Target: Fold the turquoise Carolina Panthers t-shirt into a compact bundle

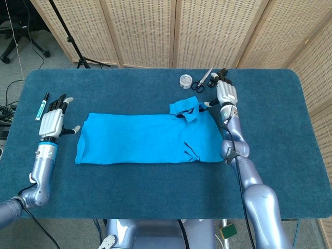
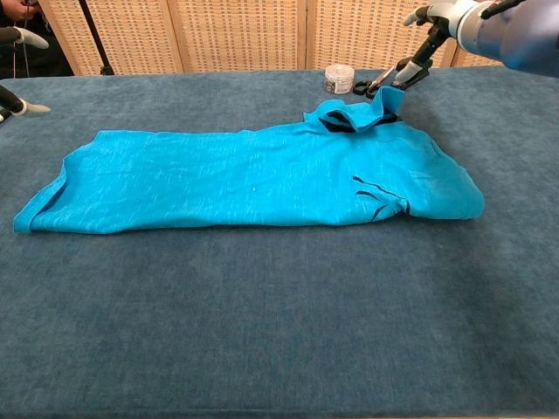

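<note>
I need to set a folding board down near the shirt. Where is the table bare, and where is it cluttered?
Bare: the wide near strip of table in front of the t-shirt, and the stretch right of the right hand. Crowded: behind the collar, by the jar and scissors; a marker lies beside the left hand.

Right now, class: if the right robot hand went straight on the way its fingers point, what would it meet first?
Probably the black object just beyond the right robot hand; depth is unclear, so it might pass above it.

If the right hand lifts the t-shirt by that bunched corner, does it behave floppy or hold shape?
Probably floppy: the t-shirt lies flat and thin on the table, with its corner near the right hand crumpled into soft folds. Likely light, draping under the grip. The carpet-like tabletop may drag the fabric if pushed.
</note>
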Controlling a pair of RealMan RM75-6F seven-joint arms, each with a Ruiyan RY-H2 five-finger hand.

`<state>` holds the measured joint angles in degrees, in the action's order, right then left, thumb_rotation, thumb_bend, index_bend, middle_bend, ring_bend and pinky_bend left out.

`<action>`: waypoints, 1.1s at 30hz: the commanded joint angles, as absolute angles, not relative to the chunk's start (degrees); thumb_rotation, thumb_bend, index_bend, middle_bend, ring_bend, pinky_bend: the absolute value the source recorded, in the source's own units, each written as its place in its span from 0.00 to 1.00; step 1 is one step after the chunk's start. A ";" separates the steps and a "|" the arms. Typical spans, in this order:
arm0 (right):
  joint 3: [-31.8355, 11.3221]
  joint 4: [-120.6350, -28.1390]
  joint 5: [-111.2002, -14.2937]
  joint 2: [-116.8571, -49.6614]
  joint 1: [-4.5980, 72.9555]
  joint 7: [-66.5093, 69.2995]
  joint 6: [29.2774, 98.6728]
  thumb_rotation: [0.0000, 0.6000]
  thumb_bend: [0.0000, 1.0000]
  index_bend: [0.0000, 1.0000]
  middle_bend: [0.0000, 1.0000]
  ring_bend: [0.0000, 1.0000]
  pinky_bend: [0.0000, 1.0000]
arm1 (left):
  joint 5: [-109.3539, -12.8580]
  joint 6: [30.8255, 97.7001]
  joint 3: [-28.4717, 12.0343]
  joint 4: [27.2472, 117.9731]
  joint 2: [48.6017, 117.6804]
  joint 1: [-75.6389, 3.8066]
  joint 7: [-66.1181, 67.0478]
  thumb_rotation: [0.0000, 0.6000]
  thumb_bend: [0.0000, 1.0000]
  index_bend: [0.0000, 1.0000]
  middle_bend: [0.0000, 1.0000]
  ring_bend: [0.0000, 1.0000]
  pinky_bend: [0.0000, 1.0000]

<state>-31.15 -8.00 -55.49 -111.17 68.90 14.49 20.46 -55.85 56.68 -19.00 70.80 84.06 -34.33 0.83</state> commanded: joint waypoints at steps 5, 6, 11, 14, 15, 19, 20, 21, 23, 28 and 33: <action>-28.54 -21.37 -58.63 -104.31 62.87 14.22 26.56 1.00 0.00 0.00 0.00 0.00 0.00 | -57.25 57.77 -17.73 74.27 81.52 -32.27 -0.37 1.00 0.22 0.00 0.00 0.00 0.00; -28.14 -23.56 -59.07 -103.31 61.93 14.25 27.40 1.00 0.00 0.00 0.00 0.00 0.00 | -57.39 57.90 -17.59 74.72 81.20 -32.05 -0.41 1.00 0.22 0.00 0.00 0.00 0.00; -24.96 -37.77 -62.71 -96.95 55.85 14.09 32.91 1.00 0.00 0.00 0.00 0.00 0.00 | -59.69 60.40 -16.16 77.16 79.67 -30.38 -0.12 1.00 0.22 0.00 0.00 0.00 0.00; -22.33 -49.57 -66.30 -91.19 50.96 13.23 39.03 1.00 0.00 0.00 0.00 0.00 0.00 | -63.04 62.66 -14.45 78.16 78.64 -28.95 -0.57 1.00 0.22 0.00 0.00 0.00 0.00; -21.62 -52.86 -67.22 -89.53 49.56 12.81 40.84 1.00 0.00 0.00 0.00 0.00 0.00 | -63.93 63.08 -13.90 78.37 78.32 -28.52 -0.85 1.00 0.22 0.00 0.00 0.00 0.00; -18.23 -66.90 -71.05 -82.34 42.83 11.18 49.08 1.00 0.00 0.00 0.00 0.00 0.00 | -67.48 64.10 -11.61 79.75 76.54 -26.62 -3.42 1.00 0.22 0.00 0.00 0.00 0.00; -17.48 -69.16 -71.70 -81.04 41.56 10.59 50.55 1.00 0.00 0.00 0.00 0.00 0.00 | -68.22 64.44 -11.12 80.02 76.19 -26.17 -3.90 1.00 0.22 0.00 0.00 0.00 0.00; -16.88 -71.04 -72.16 -79.94 40.55 10.02 51.72 1.00 0.00 0.00 0.00 0.00 0.00 | -68.84 64.76 -10.75 80.21 75.94 -25.83 -4.30 1.00 0.22 0.00 0.00 0.00 0.00; -15.77 -74.05 -73.08 -78.12 38.62 9.03 54.08 1.00 0.00 0.00 0.00 0.00 0.00 | -69.92 65.35 -10.01 80.60 75.50 -25.16 -4.85 1.00 0.22 0.00 0.00 0.00 0.00; -11.93 -81.65 -76.84 -73.35 30.62 4.04 65.94 1.00 0.00 0.00 0.00 0.00 0.00 | -73.73 67.74 -7.02 82.07 74.23 -22.53 -6.43 1.00 0.22 0.00 0.00 0.00 0.00; -9.27 -86.71 -78.78 -70.22 24.00 4.79 74.04 1.00 0.00 0.00 0.00 0.00 0.00 | -75.73 68.69 -4.74 82.24 74.11 -20.71 -7.10 1.00 0.22 0.00 0.00 0.00 0.00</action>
